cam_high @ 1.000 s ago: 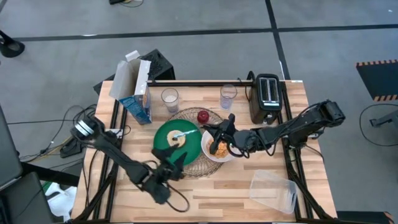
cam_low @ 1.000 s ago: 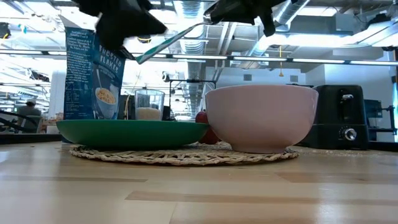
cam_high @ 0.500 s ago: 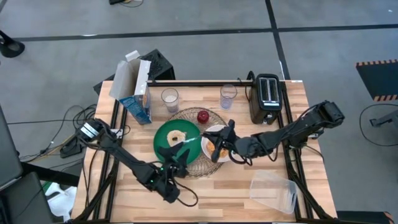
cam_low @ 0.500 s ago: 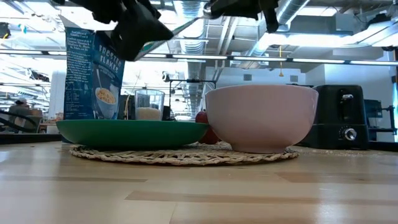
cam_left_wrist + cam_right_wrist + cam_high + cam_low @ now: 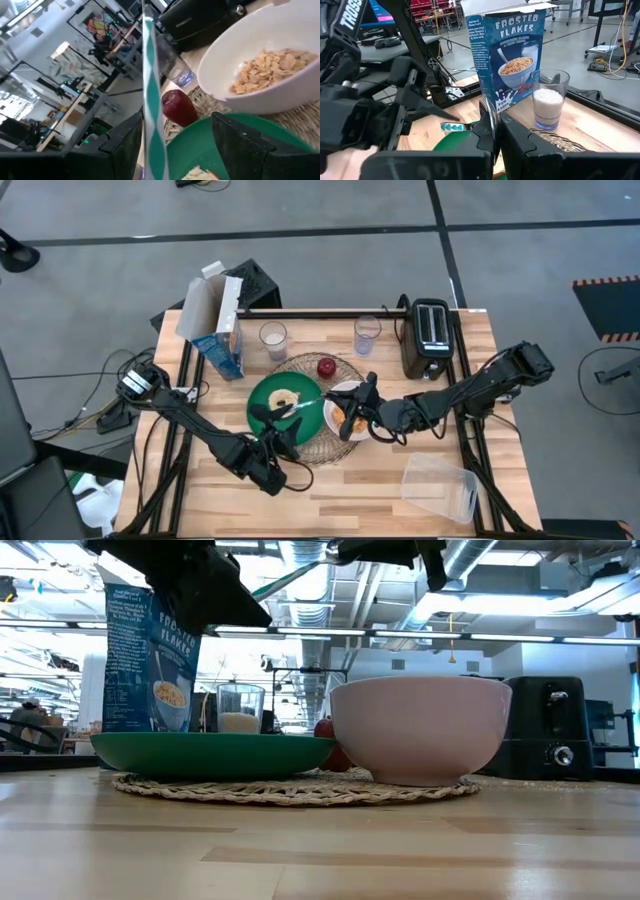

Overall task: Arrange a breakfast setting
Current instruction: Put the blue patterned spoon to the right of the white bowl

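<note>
The blue-handled spoon (image 5: pixel 300 402) hangs in the air above the green plate (image 5: pixel 262 412), which holds the pale bagel (image 5: pixel 285 399) and rests on the round woven straw mat (image 5: pixel 322 446). The white bowl (image 5: pixel 333 420) of orange cereal (image 5: pixel 265 72) stands on the mat beside the plate. My right gripper (image 5: pixel 346 402) is shut on the spoon. My left gripper (image 5: pixel 278 424) is open, with its fingers on either side of the spoon's handle (image 5: pixel 148 80). The red apple (image 5: pixel 326 367) lies on the mat's far side. Two glasses (image 5: pixel 272 337) (image 5: pixel 367 332) stand behind it. My right gripper pinches the spoon's metal end (image 5: pixel 489 114) between its two fingers. It comes from the table's right side, roughly level. The spoon is lifted clear above the plate, and its patterned handle (image 5: pixel 453 127) points toward my left gripper.
A cereal box (image 5: pixel 215 325) stands at the far left and a black toaster (image 5: pixel 430 335) at the far right. A clear plastic tub (image 5: pixel 440 486) lies at the near right. Bare wood shows along the near edge.
My left gripper has gone down and toward the far edge, to the spoon's handle, so that its open fingers now stand around the handle. My right gripper has drawn slightly toward the near edge with the spoon, and the handle end now stands higher than before.
</note>
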Controlling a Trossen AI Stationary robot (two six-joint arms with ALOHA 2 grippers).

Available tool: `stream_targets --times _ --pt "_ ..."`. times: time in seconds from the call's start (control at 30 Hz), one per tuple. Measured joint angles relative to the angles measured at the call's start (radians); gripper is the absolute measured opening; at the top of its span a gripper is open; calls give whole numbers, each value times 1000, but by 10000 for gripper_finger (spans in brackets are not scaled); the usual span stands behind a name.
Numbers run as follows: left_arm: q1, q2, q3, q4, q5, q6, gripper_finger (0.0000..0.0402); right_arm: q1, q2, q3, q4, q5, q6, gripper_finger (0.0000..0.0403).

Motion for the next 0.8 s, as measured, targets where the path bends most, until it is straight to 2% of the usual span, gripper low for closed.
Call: stream_targets --times 0.33,0.8 --pt "5 0 0 -4 -49 4 217 0 0 0 -4 -5 11 42" --pt "27 0 -1 -17 -46 41 139 0 0 0 -2 -41 50 42"
